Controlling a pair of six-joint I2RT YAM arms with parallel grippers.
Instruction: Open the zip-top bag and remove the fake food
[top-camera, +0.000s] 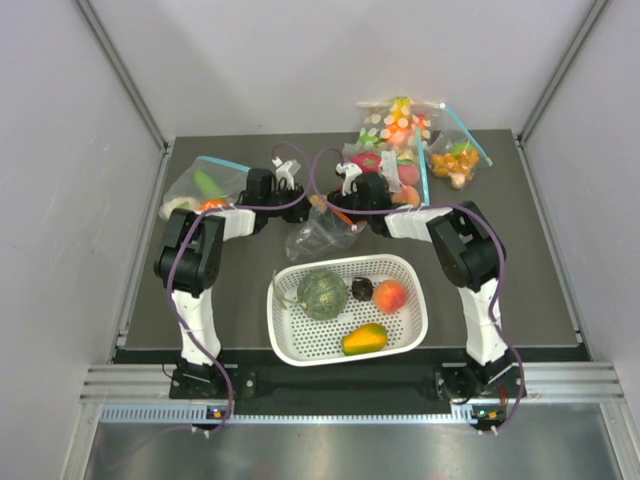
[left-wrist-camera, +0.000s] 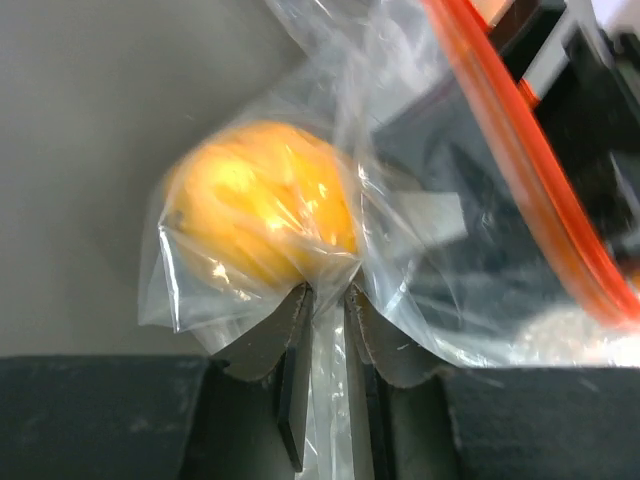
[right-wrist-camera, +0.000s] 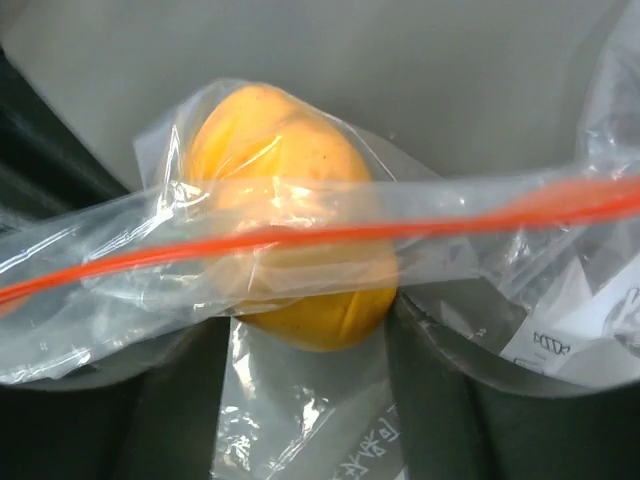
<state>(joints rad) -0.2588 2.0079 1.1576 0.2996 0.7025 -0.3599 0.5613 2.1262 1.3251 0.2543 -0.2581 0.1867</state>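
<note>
The zip-top bag (top-camera: 325, 230) sits over the tabletop (top-camera: 510, 270) between both grippers, a small orange (left-wrist-camera: 260, 200) inside; left gripper (left-wrist-camera: 328, 293) jaws clamped on its film; right gripper (right-wrist-camera: 305, 325) jaws flank the orange, grip impossible to tell; melon (top-camera: 322, 293), peach (top-camera: 390, 296) and mango (top-camera: 364, 339) lie in the white basket (top-camera: 422, 318).

You get an evenly lit overhead view: soft light from above, only faint shadows under the arms (top-camera: 195, 255) on the dark counter (top-camera: 240, 300), and the white basket (top-camera: 290, 350) reads crisp. Pale walls (top-camera: 60, 200) look bright without washing out. On the left wrist, the orange (left-wrist-camera: 260, 205) is smeared and soft, white glare streaks run across the bag (left-wrist-camera: 420, 300), and the left hand (left-wrist-camera: 327, 295) sits in dim shadow. On the right wrist, the orange is sharper, but the dark foreground blurs.
</note>
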